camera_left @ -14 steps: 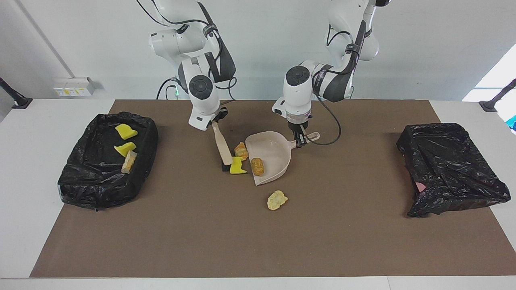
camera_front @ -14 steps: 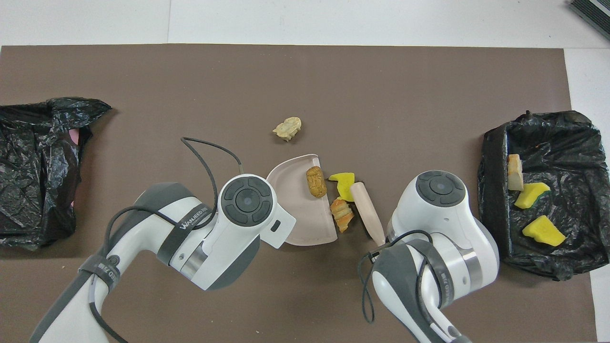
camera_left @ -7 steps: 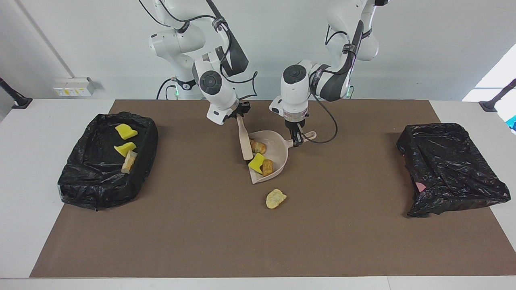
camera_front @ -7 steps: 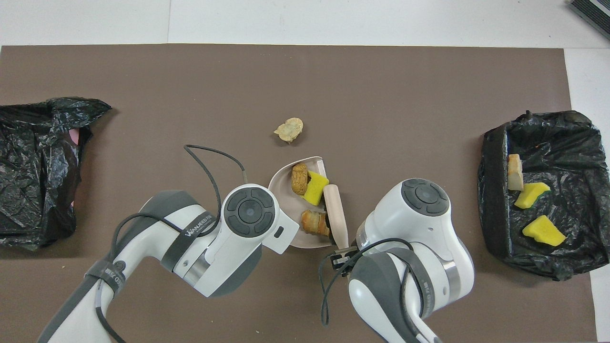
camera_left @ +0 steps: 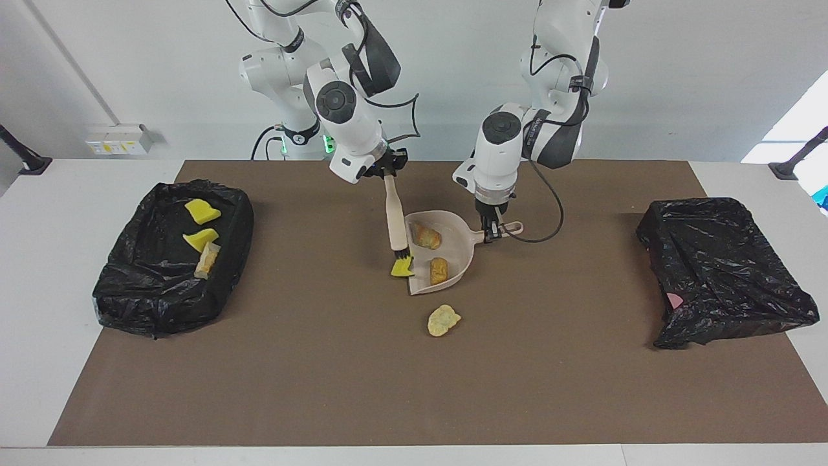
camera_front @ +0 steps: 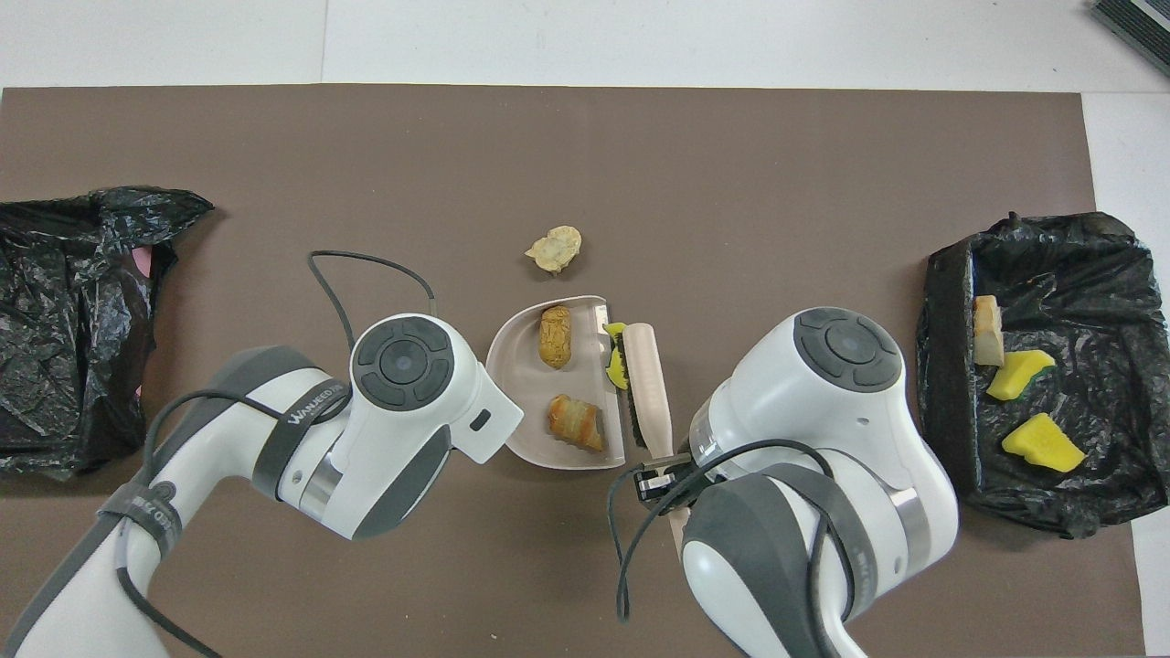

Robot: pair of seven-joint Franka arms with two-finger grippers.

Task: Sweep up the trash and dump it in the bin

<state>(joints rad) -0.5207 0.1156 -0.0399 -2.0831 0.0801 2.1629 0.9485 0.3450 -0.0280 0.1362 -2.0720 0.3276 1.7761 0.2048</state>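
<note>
My right gripper (camera_left: 388, 172) is shut on the top of a beige brush (camera_left: 394, 217), which is held at a slant with its bristles on the mat. My left gripper (camera_left: 491, 228) is shut on the handle of the beige dustpan (camera_left: 456, 259). Two tan bread pieces (camera_left: 427, 236) (camera_left: 438, 270) lie in the pan. A yellow foam chunk (camera_left: 402, 268) sits at the pan's open edge against the bristles. One more tan lump (camera_left: 444, 320) lies loose on the mat, farther from the robots than the pan. In the overhead view the pan (camera_front: 512, 402), brush (camera_front: 644, 384) and loose lump (camera_front: 554, 249) show; my left gripper is hidden under its wrist.
A black-lined bin (camera_left: 129, 285) at the right arm's end holds two yellow foam chunks and a bread piece; it also shows in the overhead view (camera_front: 941, 366). A crumpled black bag (camera_left: 724, 272) lies at the left arm's end. A brown mat (camera_left: 323, 375) covers the table.
The dustpan slid slightly toward the left arm's end with two bread pieces in it. The yellow foam, in the pan half a second ago, now lies at its lip by the brush.
</note>
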